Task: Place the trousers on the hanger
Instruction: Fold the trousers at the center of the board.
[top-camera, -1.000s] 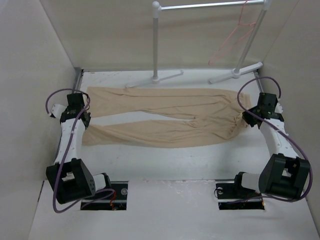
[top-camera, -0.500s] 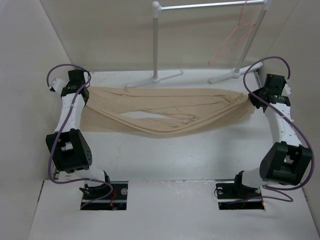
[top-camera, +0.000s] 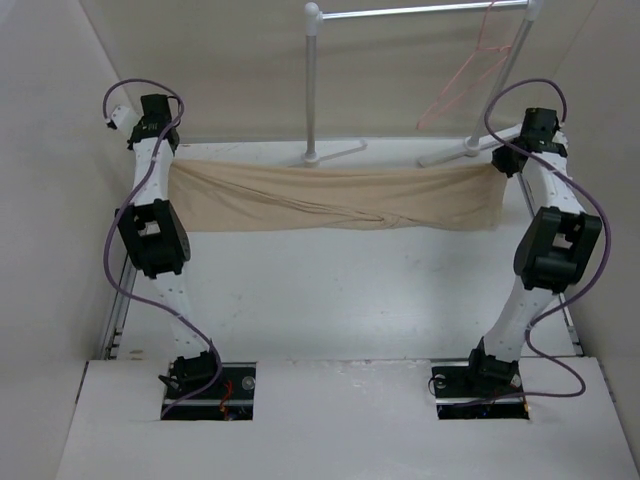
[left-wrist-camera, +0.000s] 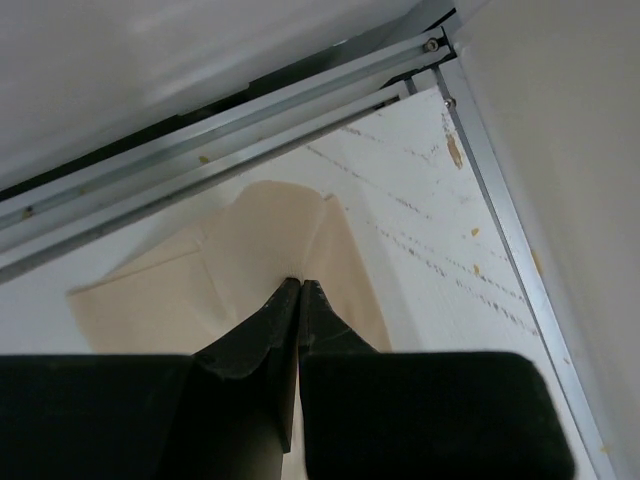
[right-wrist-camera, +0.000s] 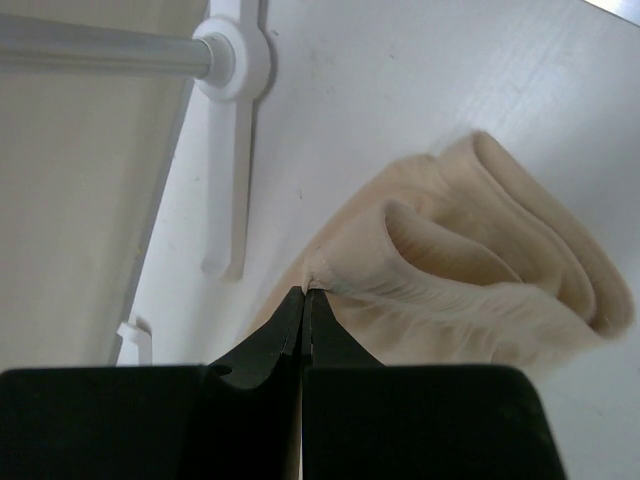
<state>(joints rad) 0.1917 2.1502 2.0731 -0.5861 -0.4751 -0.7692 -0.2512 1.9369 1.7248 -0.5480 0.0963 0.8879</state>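
Left end effector (left-wrist-camera: 300, 287) and right end effector (right-wrist-camera: 305, 292) clamp the trousers (top-camera: 330, 200). Carry them level and taut toward the hanger (top-camera: 440, 99), 1 o'clock.

Top view is bright and even, with diffuse light from above; the white bench (top-camera: 330, 300) is nearly washed out. In both wrist views the black jaws at 6 o'clock are underexposed, soft and without detail. In the left wrist view the wall (left-wrist-camera: 150, 60) at 11 o'clock is dim grey. The trousers (right-wrist-camera: 480, 260) folds are slightly blurred and softly shaded.
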